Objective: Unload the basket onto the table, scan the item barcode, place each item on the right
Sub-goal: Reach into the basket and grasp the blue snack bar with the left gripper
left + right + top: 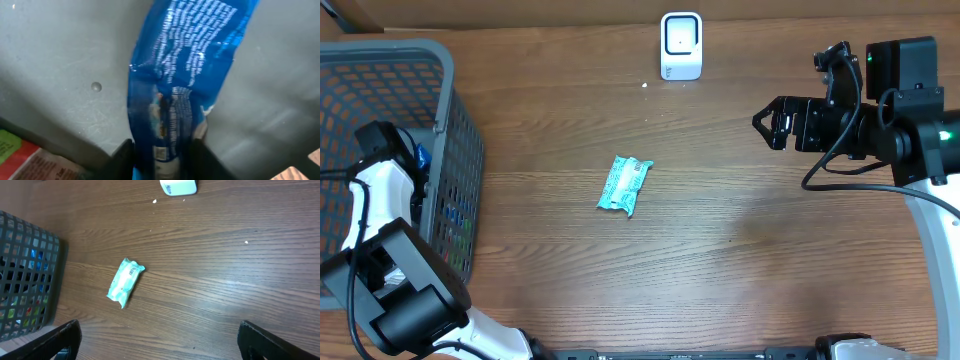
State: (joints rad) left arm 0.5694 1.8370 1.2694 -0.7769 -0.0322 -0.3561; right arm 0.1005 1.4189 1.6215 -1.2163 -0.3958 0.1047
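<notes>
Inside the basket (pixel 442 62), the left gripper (pixel 162 152) grasps the near end of the blue packet (pixel 186 60), its fingers (pixel 121 156) pressed against both edges. The packet's long axis runs straight ahead of the fingers, leaning slightly right, printed side facing the wrist. The right gripper (pixel 767 123), fingers spread wide and empty, hangs well apart, nearer the scanner (pixel 681 45).

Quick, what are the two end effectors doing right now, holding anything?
Left end effector: closed on the blue packet, inside the basket.
Right end effector: open, holding nothing.
</notes>
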